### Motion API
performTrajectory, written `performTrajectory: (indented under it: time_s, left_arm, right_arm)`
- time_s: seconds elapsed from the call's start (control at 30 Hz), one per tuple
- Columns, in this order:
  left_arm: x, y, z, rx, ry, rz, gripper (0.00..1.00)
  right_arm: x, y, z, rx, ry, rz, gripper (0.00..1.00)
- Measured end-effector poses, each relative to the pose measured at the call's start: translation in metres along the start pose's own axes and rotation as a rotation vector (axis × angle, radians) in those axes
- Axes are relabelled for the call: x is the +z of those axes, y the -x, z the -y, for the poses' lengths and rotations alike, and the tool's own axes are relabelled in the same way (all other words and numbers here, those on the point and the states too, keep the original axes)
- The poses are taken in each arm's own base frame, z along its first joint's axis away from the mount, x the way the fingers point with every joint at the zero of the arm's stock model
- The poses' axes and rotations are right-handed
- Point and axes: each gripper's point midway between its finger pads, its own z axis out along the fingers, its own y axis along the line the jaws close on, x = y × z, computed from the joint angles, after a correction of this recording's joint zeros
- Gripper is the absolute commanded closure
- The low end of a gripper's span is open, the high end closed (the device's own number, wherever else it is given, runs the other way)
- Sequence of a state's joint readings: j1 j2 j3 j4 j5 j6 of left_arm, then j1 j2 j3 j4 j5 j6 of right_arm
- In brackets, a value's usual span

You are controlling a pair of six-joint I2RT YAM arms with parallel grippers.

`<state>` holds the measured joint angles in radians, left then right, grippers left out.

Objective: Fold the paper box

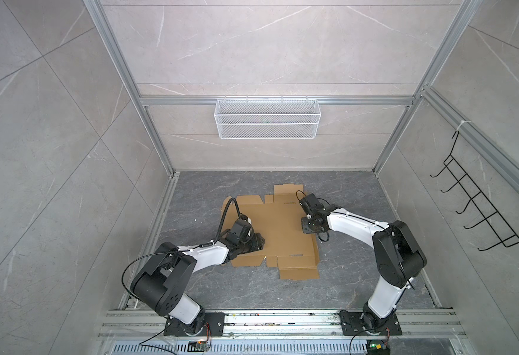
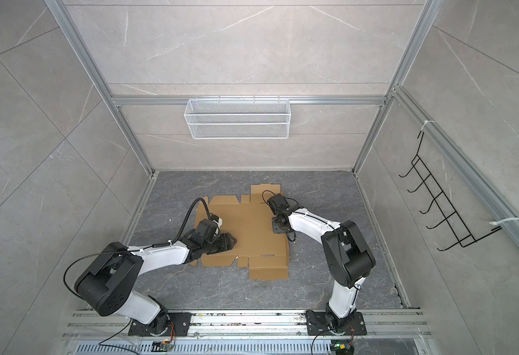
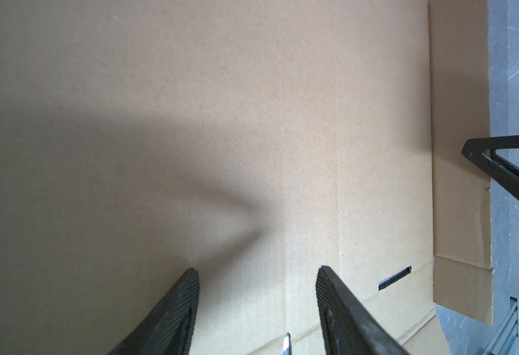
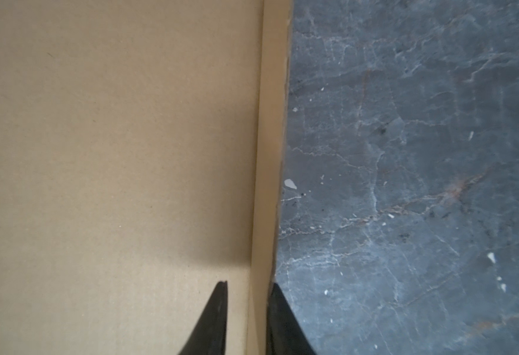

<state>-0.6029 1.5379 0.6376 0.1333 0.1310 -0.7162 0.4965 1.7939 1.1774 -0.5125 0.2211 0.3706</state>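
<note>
**Brown paper box (image 1: 282, 233) lay mostly flat between two robot arms**

Cardboard covered the middle of the dark grey marbled tabletop (image 1: 359, 261), where the die-cut mailer was spread open with its flaps and tabs reaching toward the back wall and toward the arms' bases. In both top views the sheet (image 2: 252, 230) sat between the two arms, a little nearer the back of the table than the front.

The left gripper (image 1: 259, 242) was low over the sheet's left part. Its wrist view showed the fingers (image 3: 172, 316) held well apart above bare cardboard (image 3: 252, 123), with nothing between them. A narrow cut slot (image 3: 395, 278) lay just beside the tip of one finger. Beyond the slot, a long side flap (image 3: 461, 153) stood up along the box's edge.

The right gripper (image 1: 306, 226) pointed down at the box's right edge. In its wrist view the gripper (image 4: 249, 283) straddled that raised flap (image 4: 270, 123). One finger was on the cardboard side (image 4: 98, 153), with a visible gap between it and the flap. The other was on the table side (image 4: 405, 153), close against the flap. The fingers were parted and not clamped on the flap.

A white wire mesh basket (image 1: 267, 123) hung on the rail at the back wall, well apart from the box.
</note>
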Motion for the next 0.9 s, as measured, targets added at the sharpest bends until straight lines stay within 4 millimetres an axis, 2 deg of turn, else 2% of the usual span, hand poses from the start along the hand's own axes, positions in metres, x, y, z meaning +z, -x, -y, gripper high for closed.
performTrajectory:
  time_s: [0.23, 0.43, 0.5, 0.73, 0.9]
  left_arm:
    - [0.0, -0.002, 0.002, 0.003, -0.002, -0.003, 0.37]
    - [0.0, -0.002, 0.002, 0.003, -0.001, -0.002, 0.37]
    - [0.001, -0.002, 0.002, 0.003, -0.001, -0.003, 0.37]
    - [0.001, -0.002, 0.002, 0.003, 0.0, -0.003, 0.37]
    - [0.001, -0.002, 0.001, 0.003, 0.002, -0.001, 0.37]
  right_arm:
    - [0.006, 0.001, 0.04, 0.109, 0.049, -0.044, 0.39]
    - [0.002, -0.003, 0.059, 0.208, 0.178, -0.077, 0.36]
    - [0.003, -0.006, 0.057, 0.224, 0.232, -0.094, 0.38]
    - [0.011, -0.009, 0.026, 0.225, 0.412, -0.117, 0.5]
    - [0.02, -0.005, 0.019, 0.239, 0.453, -0.11, 0.71]
